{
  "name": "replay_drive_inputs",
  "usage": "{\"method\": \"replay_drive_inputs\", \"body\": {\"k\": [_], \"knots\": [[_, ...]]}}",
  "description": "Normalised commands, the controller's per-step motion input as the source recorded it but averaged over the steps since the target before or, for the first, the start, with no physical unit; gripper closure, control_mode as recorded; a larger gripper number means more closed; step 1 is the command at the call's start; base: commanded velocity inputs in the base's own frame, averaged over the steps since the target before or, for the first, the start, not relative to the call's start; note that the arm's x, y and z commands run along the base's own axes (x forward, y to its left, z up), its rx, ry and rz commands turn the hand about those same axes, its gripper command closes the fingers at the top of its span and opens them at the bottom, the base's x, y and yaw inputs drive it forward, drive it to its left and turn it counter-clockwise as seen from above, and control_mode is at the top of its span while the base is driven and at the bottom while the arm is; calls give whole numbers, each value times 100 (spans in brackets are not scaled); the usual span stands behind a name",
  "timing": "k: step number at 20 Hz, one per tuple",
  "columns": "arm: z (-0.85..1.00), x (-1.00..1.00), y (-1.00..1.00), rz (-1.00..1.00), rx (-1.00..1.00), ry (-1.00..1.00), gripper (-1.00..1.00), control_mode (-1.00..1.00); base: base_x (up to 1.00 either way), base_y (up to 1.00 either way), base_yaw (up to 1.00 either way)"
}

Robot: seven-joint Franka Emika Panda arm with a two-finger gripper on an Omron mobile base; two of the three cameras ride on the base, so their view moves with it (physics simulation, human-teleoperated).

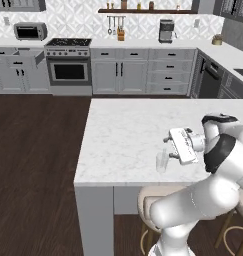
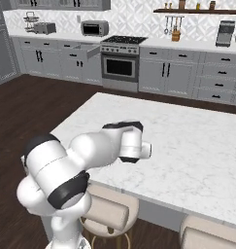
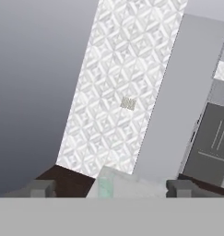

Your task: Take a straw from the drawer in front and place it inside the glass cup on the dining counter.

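- My tool (image 1: pixel 166 143): fingers (image 3: pixel 41 189) apart, gripping nothing, just beside the glass cup (image 1: pixel 162 162).
- Glass cup: upright on the marble worktop (image 1: pixel 123 135); straw (image 1: pixel 165 152) seemingly inside.

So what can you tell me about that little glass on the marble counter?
The glass is a small, clear, colourless tumbler without a handle, standing upright near the front edge of the white marble counter. A thin pale straw seems to rise from it. The end effector sits just beside it, open.
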Motion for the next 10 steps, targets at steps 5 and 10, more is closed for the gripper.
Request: {"method": "replay_drive_inputs", "body": {"k": [5, 10], "knots": [[37, -33, -25, -4, -18, 0, -100, -100, 0, 0, 0], [46, -66, -28, -9, -27, -1, -100, -100, 0, 0, 0]]}}
